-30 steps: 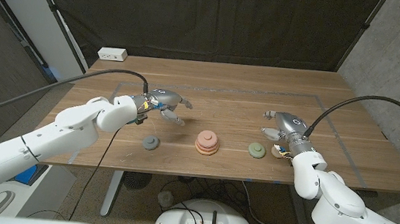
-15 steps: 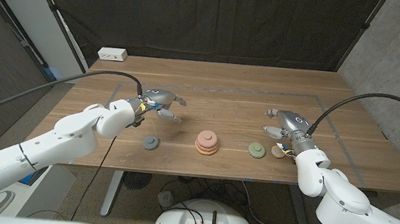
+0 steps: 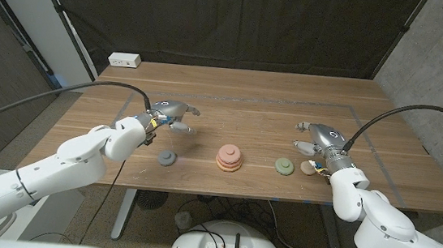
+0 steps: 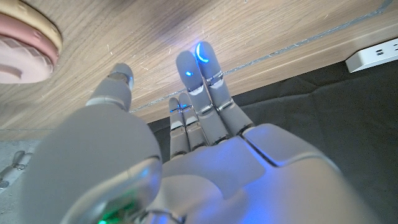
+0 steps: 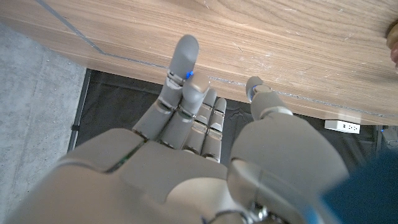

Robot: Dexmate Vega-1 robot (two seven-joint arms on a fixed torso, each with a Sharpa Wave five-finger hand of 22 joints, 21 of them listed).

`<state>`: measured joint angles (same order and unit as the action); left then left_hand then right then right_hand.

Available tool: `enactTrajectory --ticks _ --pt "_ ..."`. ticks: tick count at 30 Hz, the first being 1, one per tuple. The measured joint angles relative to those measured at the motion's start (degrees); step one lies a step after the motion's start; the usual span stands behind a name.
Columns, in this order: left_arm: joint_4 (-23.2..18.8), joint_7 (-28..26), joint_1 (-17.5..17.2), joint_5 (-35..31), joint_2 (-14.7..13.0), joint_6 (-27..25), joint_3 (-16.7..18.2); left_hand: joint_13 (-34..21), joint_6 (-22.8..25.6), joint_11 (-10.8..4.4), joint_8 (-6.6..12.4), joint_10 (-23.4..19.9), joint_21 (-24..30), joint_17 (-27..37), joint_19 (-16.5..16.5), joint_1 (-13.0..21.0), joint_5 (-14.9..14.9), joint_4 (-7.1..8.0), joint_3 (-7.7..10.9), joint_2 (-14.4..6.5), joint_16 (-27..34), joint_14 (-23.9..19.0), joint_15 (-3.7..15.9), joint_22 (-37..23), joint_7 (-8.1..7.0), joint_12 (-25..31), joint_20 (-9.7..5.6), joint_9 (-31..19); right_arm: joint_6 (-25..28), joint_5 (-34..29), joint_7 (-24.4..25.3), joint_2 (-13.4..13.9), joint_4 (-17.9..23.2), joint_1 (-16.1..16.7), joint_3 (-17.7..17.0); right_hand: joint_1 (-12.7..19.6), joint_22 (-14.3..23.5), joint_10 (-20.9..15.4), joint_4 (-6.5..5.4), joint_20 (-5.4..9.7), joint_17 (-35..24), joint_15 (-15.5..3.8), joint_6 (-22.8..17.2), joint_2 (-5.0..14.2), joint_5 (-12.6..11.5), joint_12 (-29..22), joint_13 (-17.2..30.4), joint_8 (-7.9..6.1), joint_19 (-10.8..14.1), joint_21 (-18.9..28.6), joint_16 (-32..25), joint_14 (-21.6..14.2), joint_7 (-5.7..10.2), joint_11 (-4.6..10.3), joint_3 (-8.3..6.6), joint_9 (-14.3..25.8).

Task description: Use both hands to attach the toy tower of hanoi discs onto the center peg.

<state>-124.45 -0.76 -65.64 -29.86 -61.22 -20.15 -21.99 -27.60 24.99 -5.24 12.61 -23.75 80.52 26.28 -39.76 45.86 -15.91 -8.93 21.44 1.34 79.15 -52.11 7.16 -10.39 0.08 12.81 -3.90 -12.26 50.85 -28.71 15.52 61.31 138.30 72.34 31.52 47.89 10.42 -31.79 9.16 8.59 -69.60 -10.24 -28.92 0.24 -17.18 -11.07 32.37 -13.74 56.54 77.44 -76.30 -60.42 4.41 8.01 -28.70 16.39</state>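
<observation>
Left hand (image 3: 172,115) raised over the tabletop (image 3: 256,103), fingers spread, holding nothing; grey disc (image 3: 167,159) on the wood nearer the front edge, apart from it. Right hand (image 3: 318,140) likewise empty with fingers apart, green disc (image 3: 284,167) and tan disc (image 3: 308,168) lying just in front of it. Pink stack on center peg (image 3: 230,157) between grey and green discs; white power strip (image 3: 125,60) at far left edge.

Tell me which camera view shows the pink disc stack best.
The head view: the whole pink disc stack sits mid-table between the grey disc and green disc. The left wrist view catches only its cropped edge.
</observation>
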Motion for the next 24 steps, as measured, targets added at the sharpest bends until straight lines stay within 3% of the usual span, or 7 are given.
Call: enactTrajectory --ticks 14,24 --pt "-1.66 -8.1 -7.34 2.83 -0.78 -3.85 4.34 0.27 0.0 -0.19 0.0 -0.2 -0.43 -0.21 0.01 -0.24 0.0 -0.32 0.31 -0.24 0.0 0.22 -0.21 -0.01 0.0 0.0 0.01 -0.15 2.31 -1.63 -1.07 1.03 1.75 0.15 1.41 -0.38 0.0 1.51 0.0 -0.2 0.35 0.41 1.63 -0.38 0.0 0.27 -0.26 0.83 -0.23 0.0 0.27 0.85 -0.42 -0.52 0.0 -0.01" --pt "-1.96 -10.62 -9.81 4.54 -1.61 -4.9 5.71 0.27 0.29 -0.19 0.0 -0.2 -0.43 -0.1 0.01 -0.3 0.0 -0.21 0.54 -0.3 0.0 0.22 -0.21 -0.01 -0.3 0.0 0.01 -0.14 3.92 -3.43 -2.72 1.73 2.96 -0.37 2.76 -0.39 0.0 2.44 0.0 -0.24 0.22 0.41 2.34 -0.39 0.0 0.27 -0.52 1.05 -0.68 -0.41 0.27 0.84 -0.74 -0.84 0.0 -0.01"
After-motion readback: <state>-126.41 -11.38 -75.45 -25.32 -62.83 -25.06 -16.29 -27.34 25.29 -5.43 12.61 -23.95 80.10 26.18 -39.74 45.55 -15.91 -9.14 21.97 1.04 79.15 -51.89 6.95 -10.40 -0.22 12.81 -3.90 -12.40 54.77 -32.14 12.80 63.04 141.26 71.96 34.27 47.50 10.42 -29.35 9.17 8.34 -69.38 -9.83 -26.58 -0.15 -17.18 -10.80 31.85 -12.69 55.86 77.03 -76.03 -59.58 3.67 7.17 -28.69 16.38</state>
